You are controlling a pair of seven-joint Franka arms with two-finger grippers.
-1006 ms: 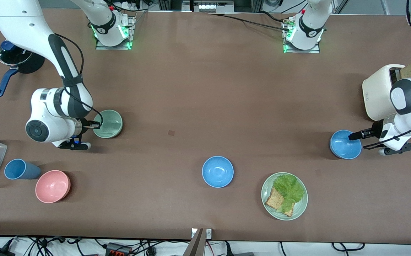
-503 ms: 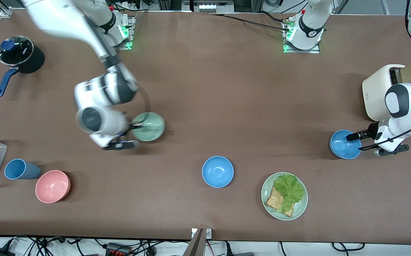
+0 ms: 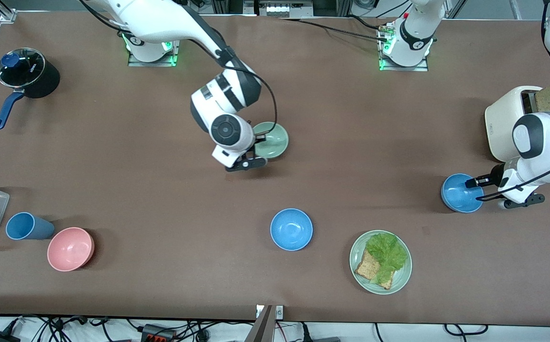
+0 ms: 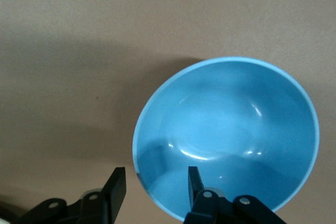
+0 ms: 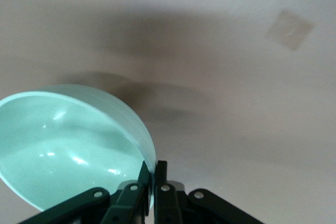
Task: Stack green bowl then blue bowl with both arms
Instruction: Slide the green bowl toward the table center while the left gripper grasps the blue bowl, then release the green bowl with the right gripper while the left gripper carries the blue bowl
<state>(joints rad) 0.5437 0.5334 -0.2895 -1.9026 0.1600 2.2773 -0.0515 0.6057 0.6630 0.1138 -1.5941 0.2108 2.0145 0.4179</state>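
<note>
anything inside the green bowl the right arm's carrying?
Nothing loose inside the green bowl: bare interior, with one finger of the right gripper over the rim, shut on it. Its underside cannot be seen.

Green bowl [image 3: 272, 139] pale sage – blue bowl [image 3: 461, 194] sky-blue – table [image 3: 113, 142] brown

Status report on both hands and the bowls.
Right hand shut on green bowl, airborne mid-table. Left hand open, straddling blue bowl rim. Nothing blocking.

Four bowls are showing: two blue bowls [image 3: 291, 229] [image 3: 461, 193], one green bowl [image 3: 271, 140], one pink bowl [image 3: 70, 249]. One cup [image 3: 27, 226], one plate [image 3: 381, 262], one pot [image 3: 26, 76], one toaster [image 3: 510, 122] are sitting alongside.
</note>
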